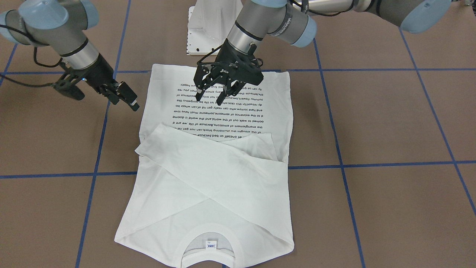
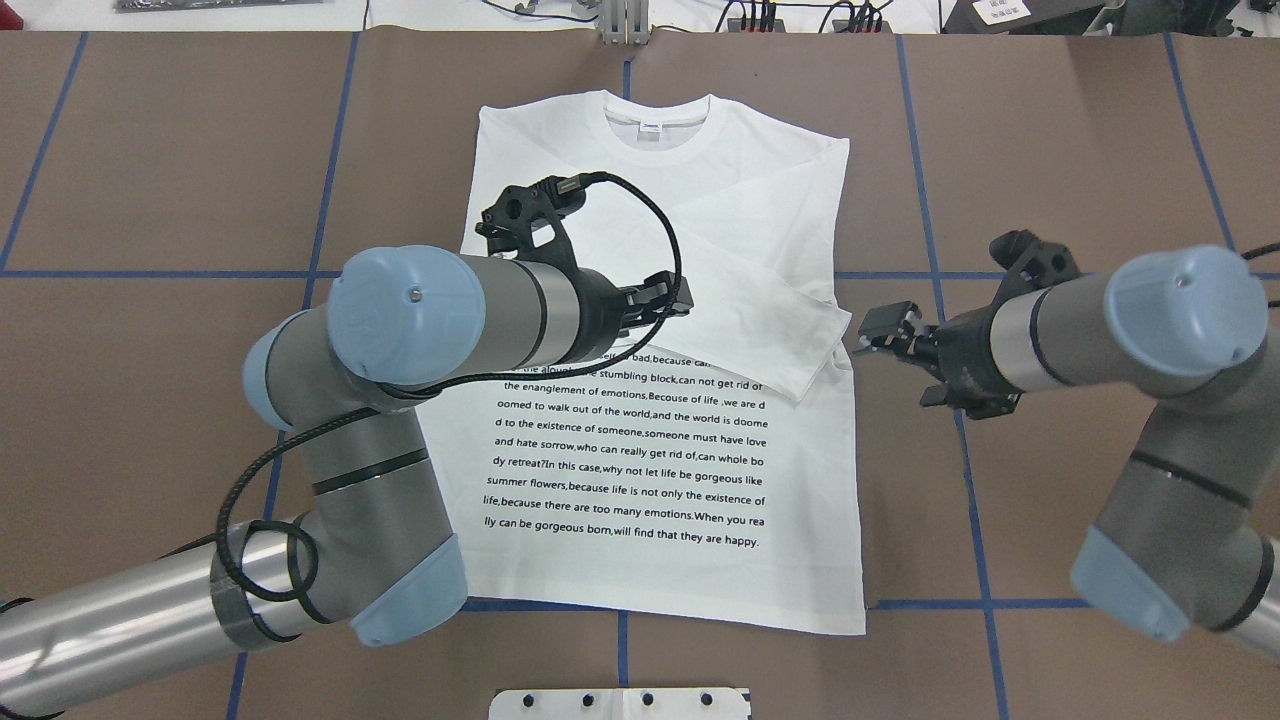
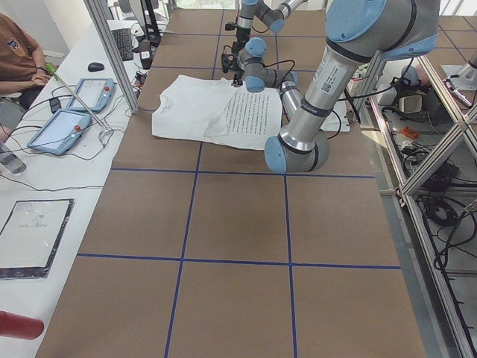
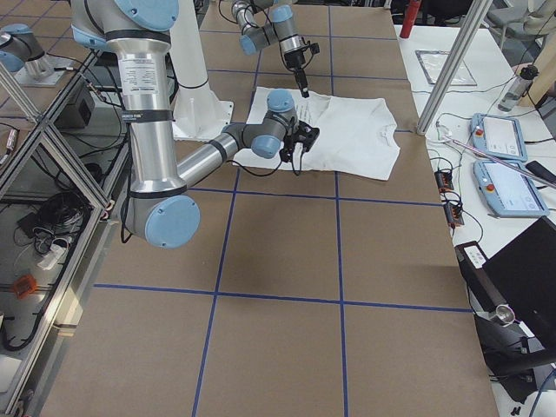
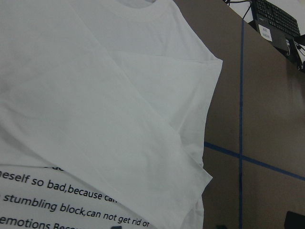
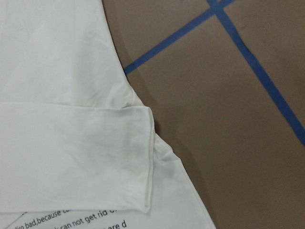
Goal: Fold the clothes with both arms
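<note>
- The shirt (image 2: 660,400) lies flat on the brown desk (image 2: 1050,150), printed side up, collar (image 2: 657,120) at the far edge from the robot and hem nearest it.
- Both sleeves are folded in across the chest and cross each other; the upper one ends in a cuff (image 6: 148,157) at the shirt's right edge, just above the text block (image 2: 625,450).
- The left hand (image 1: 215,95) hangs over the text near the shirt's middle, fingers apart, gripping nothing; whether it touches the cloth I cannot tell.
- The right hand (image 2: 880,335) hovers over bare desk just beside the shirt's right edge, level with the folded cuff. Its fingers are wide apart with nothing between them, and they are clear of the cloth.
- Blue tape lines (image 2: 930,250) cross the desk in a grid; one passes under the shirt.
- In the left side view, two tablets (image 3: 74,112) lie on a white side table beyond the desk.
</note>
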Action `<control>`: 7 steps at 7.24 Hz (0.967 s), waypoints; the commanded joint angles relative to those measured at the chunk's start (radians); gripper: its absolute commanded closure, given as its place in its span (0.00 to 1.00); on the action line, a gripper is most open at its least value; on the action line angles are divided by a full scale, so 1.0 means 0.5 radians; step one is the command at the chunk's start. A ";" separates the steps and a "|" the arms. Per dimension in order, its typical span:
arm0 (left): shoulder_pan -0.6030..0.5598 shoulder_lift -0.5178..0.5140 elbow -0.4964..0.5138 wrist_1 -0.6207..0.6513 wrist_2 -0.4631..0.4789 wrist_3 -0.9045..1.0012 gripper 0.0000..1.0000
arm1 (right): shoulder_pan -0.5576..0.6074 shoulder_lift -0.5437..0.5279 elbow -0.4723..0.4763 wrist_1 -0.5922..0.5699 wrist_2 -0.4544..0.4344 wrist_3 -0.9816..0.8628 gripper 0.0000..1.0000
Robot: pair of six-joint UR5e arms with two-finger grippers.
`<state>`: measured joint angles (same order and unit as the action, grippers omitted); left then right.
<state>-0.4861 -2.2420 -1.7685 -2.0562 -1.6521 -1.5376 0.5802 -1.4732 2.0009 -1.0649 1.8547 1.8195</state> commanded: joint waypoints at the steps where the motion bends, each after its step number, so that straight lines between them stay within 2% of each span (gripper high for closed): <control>1: -0.040 0.160 -0.175 0.075 0.000 0.111 0.29 | -0.639 -0.036 0.213 -0.261 -0.723 0.525 0.03; 2: -0.040 0.179 -0.193 0.078 0.006 0.108 0.29 | -0.854 -0.014 0.335 -0.582 -0.976 0.688 0.07; 4: -0.031 0.180 -0.194 0.078 0.012 0.102 0.28 | -0.991 -0.032 0.361 -0.665 -1.034 1.008 0.09; 7: -0.028 0.177 -0.206 0.081 0.021 0.093 0.28 | -1.044 -0.045 0.278 -0.745 -0.992 1.113 0.12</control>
<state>-0.5012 -2.1527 -1.8688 -2.0168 -1.6432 -1.4895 0.0703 -1.4947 2.1621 -1.4296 1.3474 2.3621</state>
